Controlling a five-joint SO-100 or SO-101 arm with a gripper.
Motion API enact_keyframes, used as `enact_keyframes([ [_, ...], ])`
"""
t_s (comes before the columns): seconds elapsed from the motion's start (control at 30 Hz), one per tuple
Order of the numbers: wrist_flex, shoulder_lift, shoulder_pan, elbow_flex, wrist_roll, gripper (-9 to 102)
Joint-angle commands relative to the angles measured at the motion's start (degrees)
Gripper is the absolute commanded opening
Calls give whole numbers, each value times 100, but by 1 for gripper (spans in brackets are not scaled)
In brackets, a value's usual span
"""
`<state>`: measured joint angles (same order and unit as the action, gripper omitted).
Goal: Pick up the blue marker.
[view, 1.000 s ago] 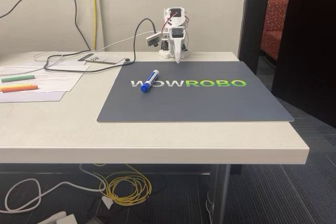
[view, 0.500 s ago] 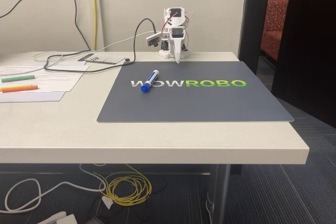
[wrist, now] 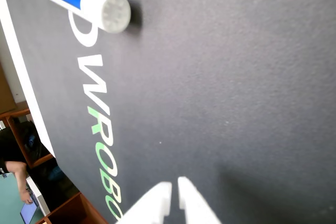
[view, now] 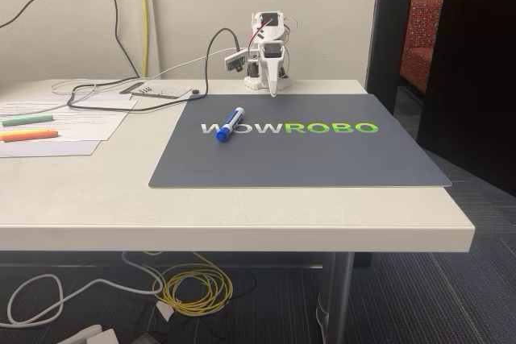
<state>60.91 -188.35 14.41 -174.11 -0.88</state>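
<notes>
The blue marker (view: 230, 124) lies near the mat's (view: 322, 159) far-left corner: light, rigid, smooth; grip mid-barrel. The gripper (wrist: 173, 195) jaws nearly touch, holding nothing.

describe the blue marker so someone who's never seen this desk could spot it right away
Find the dark grey mat lettered WOWROBO on the white table. The blue marker lies on the first letters of that word, left of centre in the fixed view. Unlike the green highlighter and orange highlighter on the papers, it is white-barrelled with a blue cap.

Even, soft indoor light; the wrist view is slightly blurred.
</notes>
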Motion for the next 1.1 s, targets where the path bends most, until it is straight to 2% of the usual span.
enact_keyframes([
  [0.0,-114,-352,-70,-9,-53,0],
  [0.2,-650,-352,-281,220,396,0],
  [0.43,-1652,-229,-299,211,1125,0],
  [0.6,-2804,1854,-378,1037,1679,0],
  [0.73,-2672,3788,-404,2760,2610,0],
  [1.07,-3568,5625,-914,4025,5625,0],
])
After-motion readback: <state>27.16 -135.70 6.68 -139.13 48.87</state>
